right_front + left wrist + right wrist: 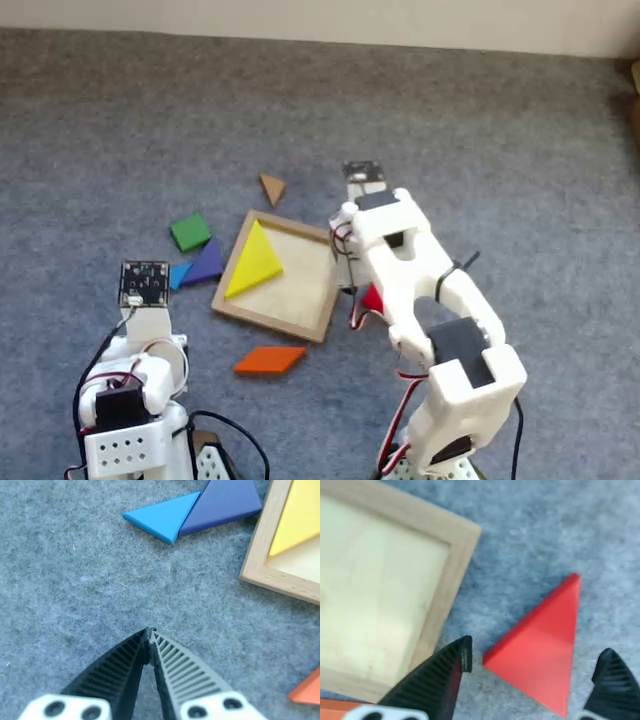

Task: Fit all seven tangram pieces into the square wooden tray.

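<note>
High view: square wooden tray (271,321) lying flat on the grey counter (480,120), turned slightly askew between the two arms. Seven pieces counted, one of each colour. One inside the tray: yellow triangle (255,262), long edge running along the tray's left wall, apex pointing right. Six outside:
- green square (190,231), dark blue triangle (207,265) and light blue triangle (180,275), all left of the tray
- brown triangle (272,187), just beyond the tray's far corner
- orange parallelogram (270,360), near the tray's front edge, long axis left to right
- red triangle (372,297), right of the tray, half hidden under the right arm

Left wrist view: left gripper (150,633) closed tight on nothing, tips just above bare counter. Two blue triangles touching edge to edge, near the tray's corner.

Right wrist view: right gripper (537,657) spread wide, straddling the red triangle without touching it. Triangle just beside the tray's rim, sharp corner pointing away from the wrist.
</note>
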`<state>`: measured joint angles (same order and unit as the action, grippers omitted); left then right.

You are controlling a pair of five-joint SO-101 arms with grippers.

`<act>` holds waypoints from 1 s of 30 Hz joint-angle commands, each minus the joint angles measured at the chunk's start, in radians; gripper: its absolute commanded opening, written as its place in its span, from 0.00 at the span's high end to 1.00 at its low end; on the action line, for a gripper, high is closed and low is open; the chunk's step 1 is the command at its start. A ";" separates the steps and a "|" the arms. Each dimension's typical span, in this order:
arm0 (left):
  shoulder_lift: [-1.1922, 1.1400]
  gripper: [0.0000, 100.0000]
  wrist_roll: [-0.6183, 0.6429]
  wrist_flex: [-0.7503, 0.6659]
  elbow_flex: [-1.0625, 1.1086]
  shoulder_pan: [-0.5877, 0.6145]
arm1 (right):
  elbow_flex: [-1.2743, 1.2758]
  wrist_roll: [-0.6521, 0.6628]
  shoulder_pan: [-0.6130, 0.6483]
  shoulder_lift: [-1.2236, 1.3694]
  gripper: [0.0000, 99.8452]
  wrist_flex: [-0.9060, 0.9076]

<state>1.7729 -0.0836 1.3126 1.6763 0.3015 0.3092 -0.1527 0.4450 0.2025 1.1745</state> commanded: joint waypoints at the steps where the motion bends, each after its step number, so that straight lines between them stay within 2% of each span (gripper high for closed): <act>1: 0.061 0.99 -0.005 0.008 0.021 0.018 | -0.051 0.043 0.016 -0.005 0.63 0.012; 13: 0.061 0.99 -0.005 0.008 0.021 0.018 | 0.024 0.169 0.030 -0.002 0.63 0.010; 30: 0.061 0.99 -0.005 0.008 0.021 0.018 | 0.033 0.175 -0.001 -0.001 0.63 0.012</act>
<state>1.7729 -0.0836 1.3126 1.6763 0.3015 0.3460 0.0115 0.4634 0.2133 1.1822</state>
